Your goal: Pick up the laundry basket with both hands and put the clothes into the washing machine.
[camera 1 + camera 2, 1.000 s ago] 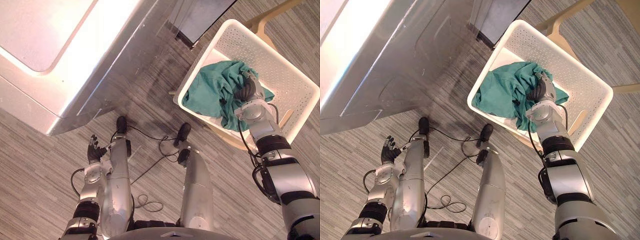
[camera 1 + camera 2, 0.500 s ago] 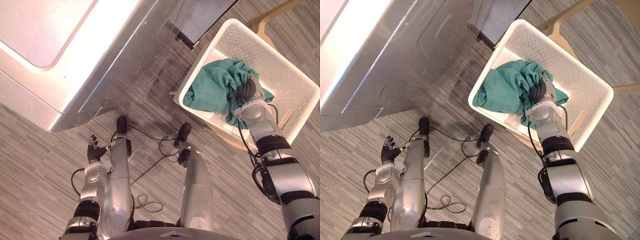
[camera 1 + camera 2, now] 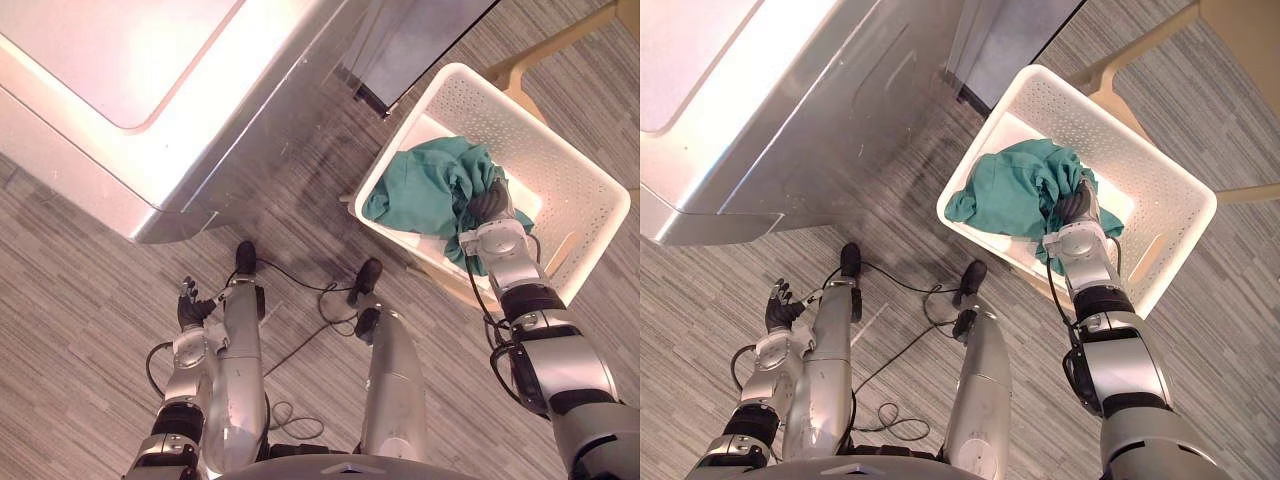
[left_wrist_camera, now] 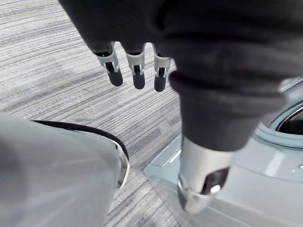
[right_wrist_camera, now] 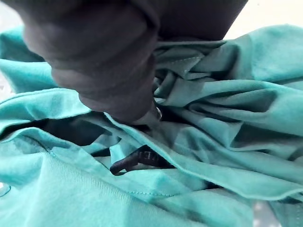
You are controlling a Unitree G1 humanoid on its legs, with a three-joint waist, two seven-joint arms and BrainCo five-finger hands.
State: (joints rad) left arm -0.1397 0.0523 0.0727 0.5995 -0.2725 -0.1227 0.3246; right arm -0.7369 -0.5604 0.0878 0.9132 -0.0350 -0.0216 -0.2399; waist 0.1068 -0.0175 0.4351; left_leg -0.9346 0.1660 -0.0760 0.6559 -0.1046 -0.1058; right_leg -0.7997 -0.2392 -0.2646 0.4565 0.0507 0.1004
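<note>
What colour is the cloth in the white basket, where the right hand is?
The cloth is plain teal green, clearest in the right wrist view.

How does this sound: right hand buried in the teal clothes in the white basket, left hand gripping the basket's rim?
Wrong about the left hand: the left eye view shows it open beside the robot, above the floor, away from the white basket. The right hand is in the teal clothes, as said.

Brightly lit from above; strong glare bleaching the washer top at upper left; deep shadow between cloth folds.
</note>
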